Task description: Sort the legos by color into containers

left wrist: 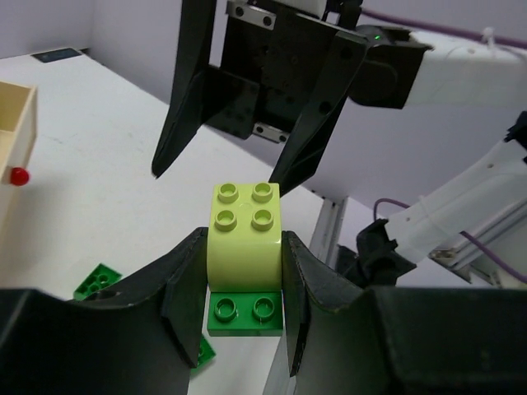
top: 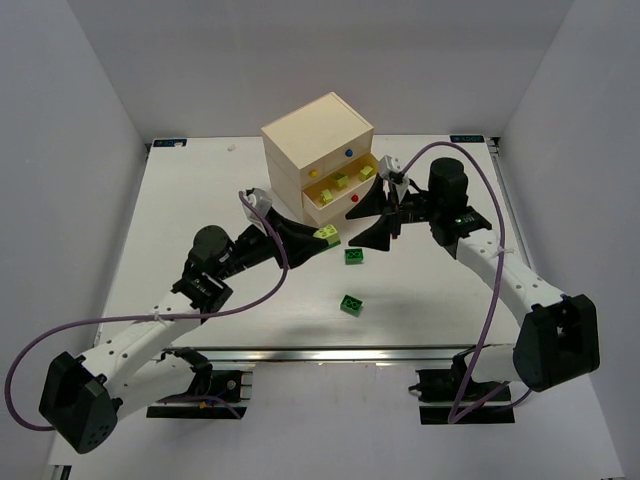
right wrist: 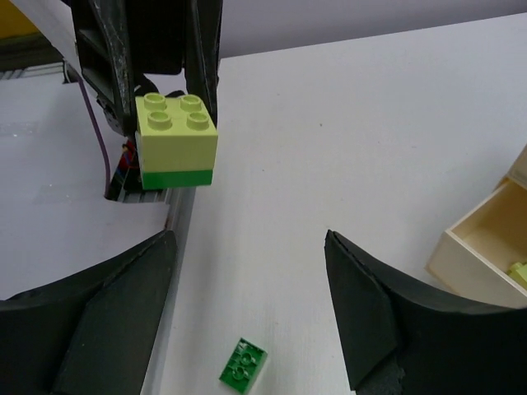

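A white table (top: 200,200) sits inside pale grey walls; on the left, the left gripper (top: 325,237) has its two fingers clamped on one yellow-green lego (left wrist: 244,239) stacked on one green lego (left wrist: 244,311), held off the surface; behind it stands one cream chest (top: 315,135) with three knobs, blue, yellow and red; one drawer (top: 372,160) is pulled out, three yellow-green legos inside; two loose green legos (top: 354,256) lie in front; the right gripper (right wrist: 247,247) is beside the drawer, fingers wide apart, holding nothing.
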You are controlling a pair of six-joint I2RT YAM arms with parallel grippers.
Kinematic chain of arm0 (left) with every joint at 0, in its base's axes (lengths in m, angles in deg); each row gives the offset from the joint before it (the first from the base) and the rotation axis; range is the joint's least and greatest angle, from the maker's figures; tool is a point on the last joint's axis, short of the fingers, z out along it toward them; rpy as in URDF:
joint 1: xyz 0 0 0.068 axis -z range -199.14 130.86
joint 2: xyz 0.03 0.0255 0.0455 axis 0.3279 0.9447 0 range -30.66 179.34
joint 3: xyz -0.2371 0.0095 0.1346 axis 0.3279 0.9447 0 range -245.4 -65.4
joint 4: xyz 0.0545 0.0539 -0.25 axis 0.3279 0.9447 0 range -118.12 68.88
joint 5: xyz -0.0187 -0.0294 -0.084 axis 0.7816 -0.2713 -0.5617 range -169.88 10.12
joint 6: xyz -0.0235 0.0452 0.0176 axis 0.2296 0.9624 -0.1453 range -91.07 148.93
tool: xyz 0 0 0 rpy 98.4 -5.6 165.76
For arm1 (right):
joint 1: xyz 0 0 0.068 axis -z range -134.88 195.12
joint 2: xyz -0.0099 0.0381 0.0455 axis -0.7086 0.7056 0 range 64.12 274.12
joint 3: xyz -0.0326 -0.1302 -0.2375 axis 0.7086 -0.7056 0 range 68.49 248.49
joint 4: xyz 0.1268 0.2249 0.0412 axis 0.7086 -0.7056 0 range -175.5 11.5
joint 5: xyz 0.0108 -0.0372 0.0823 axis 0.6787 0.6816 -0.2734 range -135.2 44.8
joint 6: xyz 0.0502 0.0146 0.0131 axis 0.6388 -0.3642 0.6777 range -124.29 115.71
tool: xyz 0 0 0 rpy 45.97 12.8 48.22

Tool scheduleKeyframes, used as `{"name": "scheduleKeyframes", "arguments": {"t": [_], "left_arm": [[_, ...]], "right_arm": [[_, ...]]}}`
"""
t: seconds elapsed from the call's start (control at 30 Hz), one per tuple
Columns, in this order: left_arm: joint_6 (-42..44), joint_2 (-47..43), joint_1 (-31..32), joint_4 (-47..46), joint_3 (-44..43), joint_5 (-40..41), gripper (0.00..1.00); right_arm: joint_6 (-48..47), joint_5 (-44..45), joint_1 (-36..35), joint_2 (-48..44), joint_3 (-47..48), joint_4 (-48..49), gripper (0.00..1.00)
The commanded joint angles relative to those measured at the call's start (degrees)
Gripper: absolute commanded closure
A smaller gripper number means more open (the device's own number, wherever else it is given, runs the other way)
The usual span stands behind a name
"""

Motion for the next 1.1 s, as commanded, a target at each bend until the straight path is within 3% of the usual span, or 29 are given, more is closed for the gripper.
{"name": "scheduleKeyframes", "arguments": {"t": [0.0, 0.43, 0.9, 1.07], "left_arm": [[-4.5, 1.6, -0.2, -9.2, -0.8, -3.5, 1.00], [-0.5, 6.8, -0.2, -13.9, -3.0, -1.0, 1.00], [-1.2, 8.9, -0.2, -17.0, -3.0, -0.8, 1.00], [-2.7, 9.4, -0.2, -18.8, -2.9, -0.6, 1.00]], "right_arm": [[9.2, 0.0, -1.2, -1.0, -0.9, 9.0, 0.22], [23.3, 5.1, -2.3, -0.9, -2.8, 10.5, 0.22], [37.7, 4.5, -2.2, -0.3, -6.8, 29.5, 0.22], [38.7, 4.2, -2.2, 0.2, -7.6, 33.0, 0.23]]}}
